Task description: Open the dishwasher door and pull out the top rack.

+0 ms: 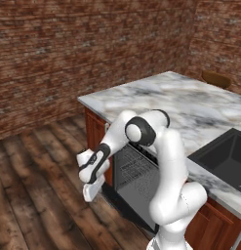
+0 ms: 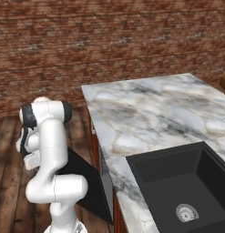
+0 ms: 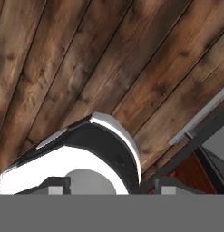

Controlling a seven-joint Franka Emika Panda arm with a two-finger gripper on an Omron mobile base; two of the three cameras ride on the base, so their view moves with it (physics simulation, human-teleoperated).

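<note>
The dishwasher door (image 1: 123, 207) is a black panel (image 2: 84, 182) swung down and out from under the counter. Behind it the grey cavity shows, with the thin wire of the top rack (image 1: 133, 168) still inside it. My gripper (image 1: 91, 194) hangs just off the door's outer left corner and points down at the floor, and the arm partly hides it in the right base view (image 2: 32, 160). In the hand view the gripper (image 3: 113, 186) is open, its fingertips (image 3: 56, 183) wide apart with nothing between them. The door's grey bar handle (image 3: 199, 115) lies at the right edge, apart from the fingers.
A marble counter (image 1: 190, 105) runs above the dishwasher, with a black sink (image 2: 182, 182) set into it on the right. Reddish-brown cabinets (image 1: 95, 132) flank the opening. Wooden floor (image 1: 39, 195) spreads to the left, and brick walls (image 1: 68, 44) close the back.
</note>
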